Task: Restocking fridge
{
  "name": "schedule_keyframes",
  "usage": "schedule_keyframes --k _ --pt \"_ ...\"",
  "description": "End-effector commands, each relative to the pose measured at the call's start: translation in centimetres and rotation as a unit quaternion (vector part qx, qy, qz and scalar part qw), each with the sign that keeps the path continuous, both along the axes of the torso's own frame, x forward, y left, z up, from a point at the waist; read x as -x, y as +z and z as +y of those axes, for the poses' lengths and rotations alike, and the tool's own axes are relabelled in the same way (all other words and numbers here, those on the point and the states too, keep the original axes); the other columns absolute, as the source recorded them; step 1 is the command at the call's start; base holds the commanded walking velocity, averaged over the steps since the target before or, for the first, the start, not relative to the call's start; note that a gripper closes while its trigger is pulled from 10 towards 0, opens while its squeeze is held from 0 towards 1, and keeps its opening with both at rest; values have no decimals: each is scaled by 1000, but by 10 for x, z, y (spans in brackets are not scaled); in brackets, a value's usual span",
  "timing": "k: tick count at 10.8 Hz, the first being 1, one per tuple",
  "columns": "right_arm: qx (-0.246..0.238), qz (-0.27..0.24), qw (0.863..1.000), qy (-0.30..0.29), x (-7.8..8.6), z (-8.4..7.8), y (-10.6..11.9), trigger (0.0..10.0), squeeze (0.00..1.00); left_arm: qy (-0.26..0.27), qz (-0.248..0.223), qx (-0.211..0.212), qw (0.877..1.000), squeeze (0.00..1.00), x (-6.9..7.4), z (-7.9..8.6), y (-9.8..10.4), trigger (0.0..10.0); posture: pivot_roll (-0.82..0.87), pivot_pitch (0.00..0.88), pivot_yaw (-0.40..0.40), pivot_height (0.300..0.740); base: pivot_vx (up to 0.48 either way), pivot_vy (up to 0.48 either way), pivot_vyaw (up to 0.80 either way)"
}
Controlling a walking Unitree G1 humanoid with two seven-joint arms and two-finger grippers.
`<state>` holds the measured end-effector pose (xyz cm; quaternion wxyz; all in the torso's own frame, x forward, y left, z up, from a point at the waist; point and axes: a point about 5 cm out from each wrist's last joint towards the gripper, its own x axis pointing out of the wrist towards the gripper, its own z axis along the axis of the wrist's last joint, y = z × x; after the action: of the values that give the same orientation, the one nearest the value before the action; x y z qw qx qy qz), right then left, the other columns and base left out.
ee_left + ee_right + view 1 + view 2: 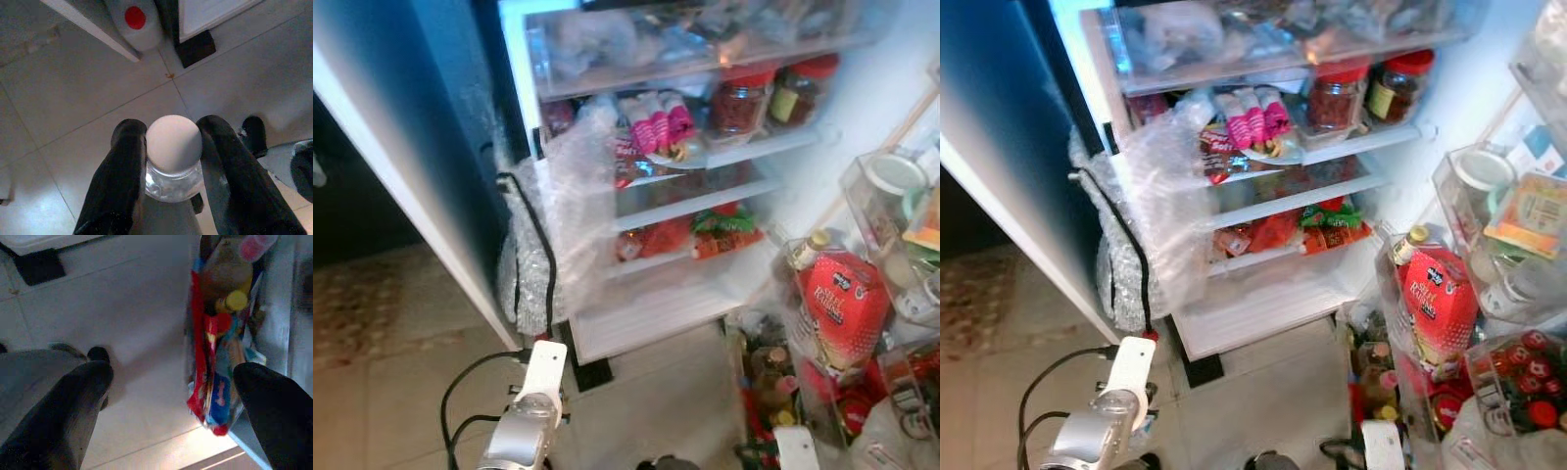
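The left claw (171, 169) is clamped around the neck of a clear glass bottle with a round white cap (173, 143), one black finger (120, 176) pressed to each side, above the grey tiled floor (83, 93). In the left eye view the silver left arm (524, 431) rises at the lower left of the frame, in front of the open white fridge (636, 323). The right claw (171, 406) is spread wide and holds nothing; it hangs over the floor beside a door bin packed with red and blue packets and a yellow-capped bottle (234, 301). On the fridge shelves in the upper centre stand red-lidded glass jars (739, 98) and pink-and-white packets (651, 122). A crumpled clear plastic sheet (573, 196) hangs at the fridge's left edge. On the right of the frame the open door's shelves carry a red carton with white lettering (842, 304).
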<state>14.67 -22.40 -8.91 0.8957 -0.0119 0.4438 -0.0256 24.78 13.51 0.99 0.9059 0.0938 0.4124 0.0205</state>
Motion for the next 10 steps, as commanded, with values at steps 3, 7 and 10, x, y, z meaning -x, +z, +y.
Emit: schedule_keyframes --k 3,7,10 --pt "-3 16 1000 -5 9 -2 -3 10000 0 1 6 -7 1000 0 3 2 -3 10000 -118 191 -62 740 0 0 0" --pt "9 20 1000 -4 6 3 -4 10000 0 0 7 -8 1000 0 4 2 -3 10000 -116 187 -63 740 0 0 0" --pt "10 19 1000 -2 3 15 -5 10000 0 -2 7 -7 1000 0 3 2 -3 10000 -117 187 -64 740 0 0 0"
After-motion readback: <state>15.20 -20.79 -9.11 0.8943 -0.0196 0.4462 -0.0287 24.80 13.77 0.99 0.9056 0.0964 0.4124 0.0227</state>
